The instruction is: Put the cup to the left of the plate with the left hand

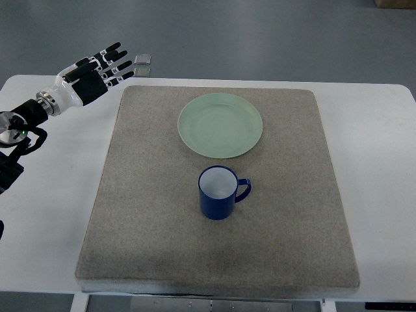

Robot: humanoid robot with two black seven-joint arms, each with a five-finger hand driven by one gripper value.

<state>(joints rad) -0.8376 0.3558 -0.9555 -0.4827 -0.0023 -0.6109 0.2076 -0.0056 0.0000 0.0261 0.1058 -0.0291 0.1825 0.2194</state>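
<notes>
A dark blue enamel cup with a white interior stands upright on the grey felt mat, just below the round pale green plate and apart from it, its handle pointing right. The black-and-white left hand hovers above the white table's far left corner, fingers spread and holding nothing, well apart from the cup.

A blue cup stands upright mid-mat, handle pointing right, just nearer than the green plate. The left hand, fingers spread, hovers over the white tabletop's far left corner.
</notes>
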